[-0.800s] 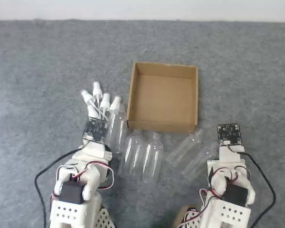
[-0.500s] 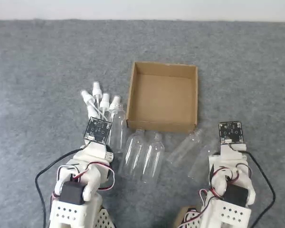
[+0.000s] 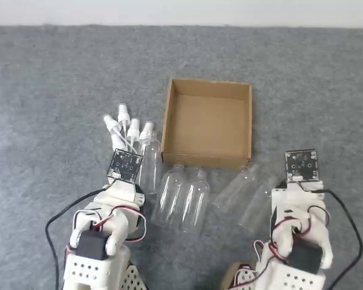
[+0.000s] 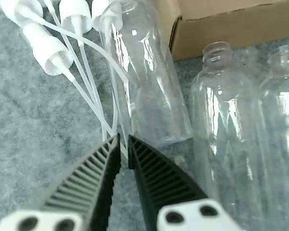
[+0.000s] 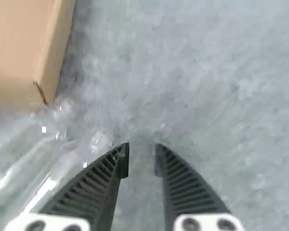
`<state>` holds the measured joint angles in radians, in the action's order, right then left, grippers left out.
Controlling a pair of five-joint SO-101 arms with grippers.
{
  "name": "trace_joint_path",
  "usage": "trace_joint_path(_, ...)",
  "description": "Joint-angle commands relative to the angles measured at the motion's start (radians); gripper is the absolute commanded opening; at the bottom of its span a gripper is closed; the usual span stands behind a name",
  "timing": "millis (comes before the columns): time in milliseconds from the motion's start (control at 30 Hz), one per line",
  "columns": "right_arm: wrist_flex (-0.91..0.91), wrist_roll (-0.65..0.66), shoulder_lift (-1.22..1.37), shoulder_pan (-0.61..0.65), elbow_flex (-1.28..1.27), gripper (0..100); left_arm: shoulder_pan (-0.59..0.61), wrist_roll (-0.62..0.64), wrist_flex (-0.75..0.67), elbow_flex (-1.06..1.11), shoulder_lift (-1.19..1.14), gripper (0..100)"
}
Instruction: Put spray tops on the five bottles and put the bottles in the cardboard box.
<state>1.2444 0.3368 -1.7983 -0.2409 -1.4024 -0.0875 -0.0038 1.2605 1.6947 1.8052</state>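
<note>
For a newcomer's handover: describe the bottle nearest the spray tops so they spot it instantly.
Find the open cardboard box. At its near-left corner lies the bottle. It alone has its neck right by the white spray tops.

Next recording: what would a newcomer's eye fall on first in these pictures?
An open cardboard box sits mid-table on grey carpet. Five clear bottles lie on their sides in front of it. A cluster of white spray tops with long thin tubes lies off the box's left corner, just ahead of the left gripper.
</note>
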Motion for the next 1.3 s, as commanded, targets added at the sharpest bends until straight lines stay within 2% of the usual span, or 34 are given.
trace_joint_path(0,0.005,0.005,0.082,-0.004,0.141,12.3,-0.009,-0.006,0.003,-0.010,0.018,3)
trace_joint_path(200,0.019,-0.041,0.481,0.038,0.334,12.8,-0.009,-0.006,0.003,-0.010,0.018,2)
trace_joint_path(333,0.070,-0.081,0.762,0.189,0.434,13.6,-0.009,-0.006,0.003,-0.010,0.018,2)
trace_joint_path(467,0.067,-0.130,0.947,0.302,0.465,20.8,-0.009,-0.006,0.003,-0.010,0.018,2)
trace_joint_path(567,0.064,-0.150,0.992,0.318,0.473,24.3,-0.009,-0.006,0.003,-0.010,0.017,2)
trace_joint_path(733,0.054,-0.213,1.004,0.381,0.454,24.3,-0.009,-0.006,0.003,-0.010,0.017,2)
trace_joint_path(900,-0.041,-0.261,1.004,0.433,0.382,24.3,-0.009,-0.006,0.003,-0.010,0.017,2)
trace_joint_path(1033,-0.110,-0.281,1.004,0.429,0.318,24.3,-0.009,-0.006,0.003,-0.010,0.017,2)
trace_joint_path(1267,-0.116,-0.273,1.006,0.410,0.302,24.2,-0.009,-0.006,0.003,-0.010,0.017,2)
